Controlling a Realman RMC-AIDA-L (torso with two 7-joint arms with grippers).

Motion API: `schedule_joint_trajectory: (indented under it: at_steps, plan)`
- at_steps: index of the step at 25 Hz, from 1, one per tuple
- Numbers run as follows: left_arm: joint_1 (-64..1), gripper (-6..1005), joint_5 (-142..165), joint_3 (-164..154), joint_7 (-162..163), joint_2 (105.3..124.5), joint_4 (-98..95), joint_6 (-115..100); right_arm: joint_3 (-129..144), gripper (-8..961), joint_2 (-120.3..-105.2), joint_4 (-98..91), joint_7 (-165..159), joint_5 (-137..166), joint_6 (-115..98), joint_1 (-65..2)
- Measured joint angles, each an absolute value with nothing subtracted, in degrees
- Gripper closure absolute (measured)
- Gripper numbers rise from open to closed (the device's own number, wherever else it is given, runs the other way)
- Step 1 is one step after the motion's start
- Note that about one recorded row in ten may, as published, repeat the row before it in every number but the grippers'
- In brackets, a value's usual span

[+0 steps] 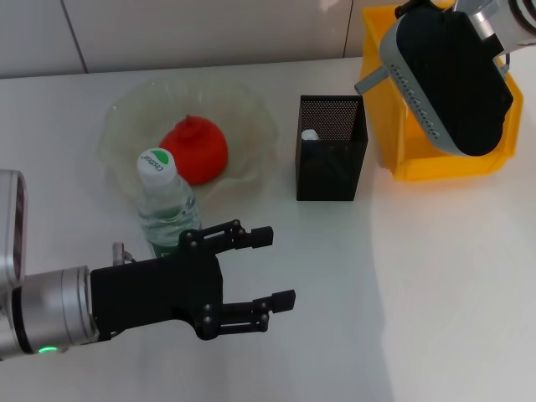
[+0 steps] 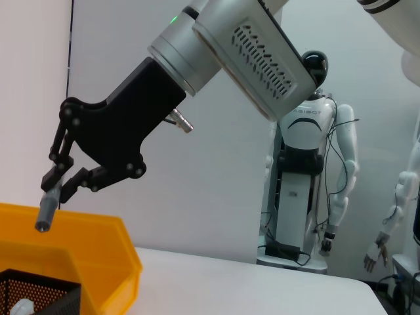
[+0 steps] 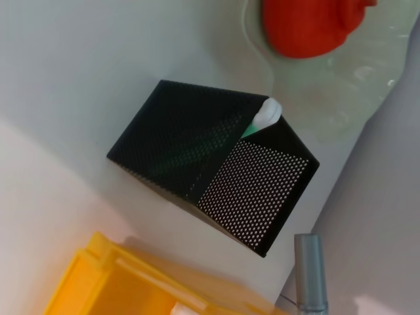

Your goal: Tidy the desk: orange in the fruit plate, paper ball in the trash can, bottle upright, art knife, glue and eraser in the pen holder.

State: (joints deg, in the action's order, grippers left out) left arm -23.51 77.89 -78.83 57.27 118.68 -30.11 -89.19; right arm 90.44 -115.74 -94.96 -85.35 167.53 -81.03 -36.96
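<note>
Pinching slim grey stick, likely art knife (image 2: pixel 47 211), in my right end effector (image 2: pixel 58 185), closed on upper end, raised over trash can (image 1: pixel 435 163) rim near pen holder (image 1: pixel 331 149). Judgement: light, stiff, slick shaft; firm grip, keep vertical for drop. Left end effector (image 1: pixel 272 268) spread open, empty, low over tabletop (image 1: pixel 435 285) beside upright bottle (image 1: pixel 166 201). Orange (image 1: pixel 194 149) in plate (image 1: pixel 247 113).

The orange (image 1: pixel 195 150), red-orange with a nub on top, sits in the pale-green scalloped fruit plate (image 1: pixel 251 126). Just in front stands the bottle (image 1: pixel 167 203), upright, white cap on. The black mesh pen holder (image 1: pixel 331 159) stands between plate and yellow trash can (image 1: pixel 435 163), a white-tipped item (image 1: pixel 310 134) inside it.
</note>
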Motion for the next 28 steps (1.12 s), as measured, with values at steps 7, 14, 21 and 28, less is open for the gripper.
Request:
schedule_joint_trajectory:
  at_steps: [7, 14, 21, 28]
  plan:
    - [-23.7, 197, 77.2, -78.8, 56.4, 118.83, -29.8, -88.8, 91.0, 828, -115.36, -92.0, -83.3, 167.6, -80.5, -38.9]
    - [-23.6, 197, 77.2, -78.8, 56.4, 118.98, -29.7, -88.7, 93.0, 828, -115.34, -88.7, -82.8, 167.6, -80.3, -41.0]
    - [-23.5, 197, 77.2, -79.0, 56.4, 119.04, -29.7, -88.7, 94.3, 828, -116.06, -85.5, -81.3, 167.7, -78.5, -42.5]
    - [-23.5, 197, 77.2, -79.2, 56.3, 119.00, -29.7, -88.7, 95.5, 827, -116.45, -82.1, -81.0, 167.8, -77.3, -43.7]
